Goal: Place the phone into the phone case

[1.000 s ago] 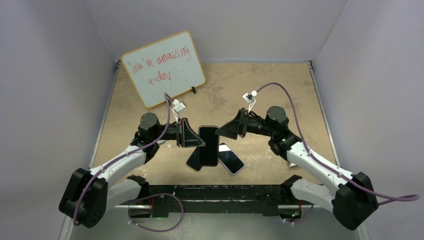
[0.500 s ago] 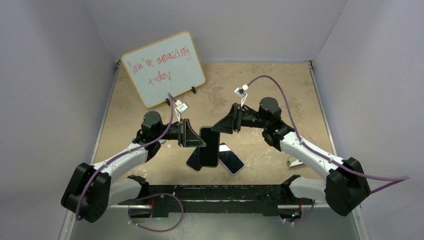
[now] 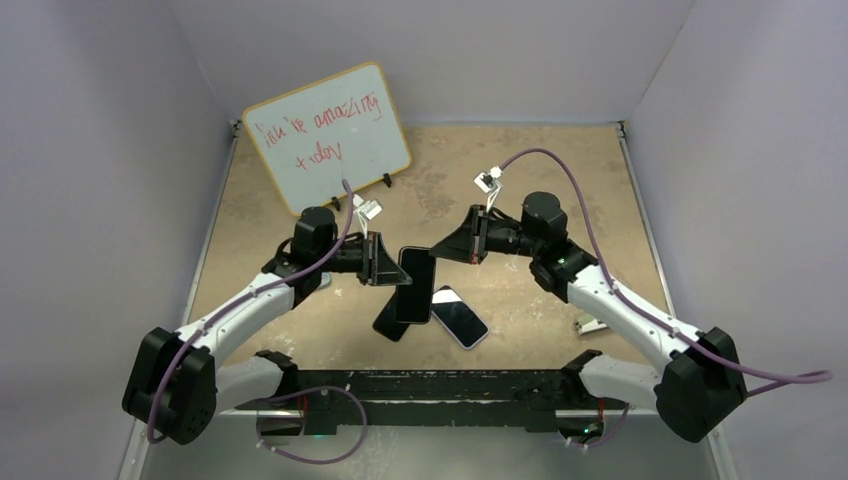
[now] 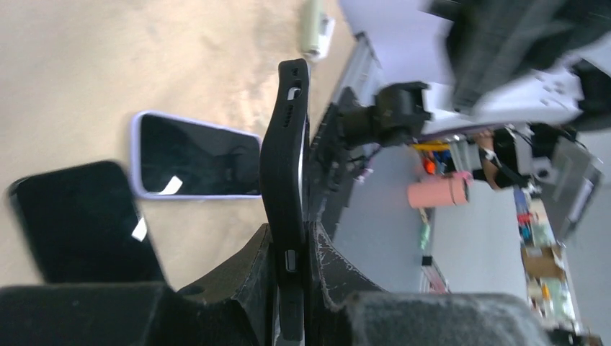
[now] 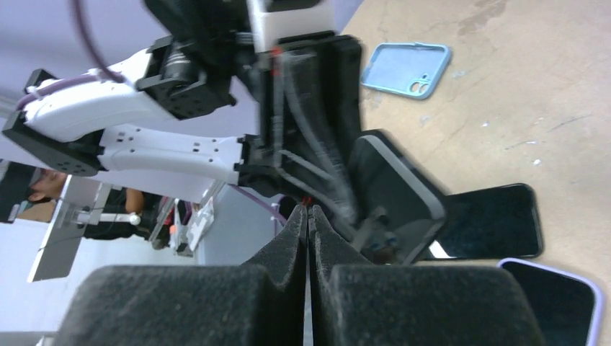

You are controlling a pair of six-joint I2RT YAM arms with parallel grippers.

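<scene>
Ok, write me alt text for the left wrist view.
The left gripper clamps a black phone, edge-on to the camera. Behind it on the tan table lie a lilac-rimmed phone and a black phone, both screen up.

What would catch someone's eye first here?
The left gripper holds a dark phone up over the table's middle, with the right gripper shut beside it. A lilac-edged phone and a black phone lie flat beneath, and a whiteboard with red handwriting leans at the far left.
</scene>
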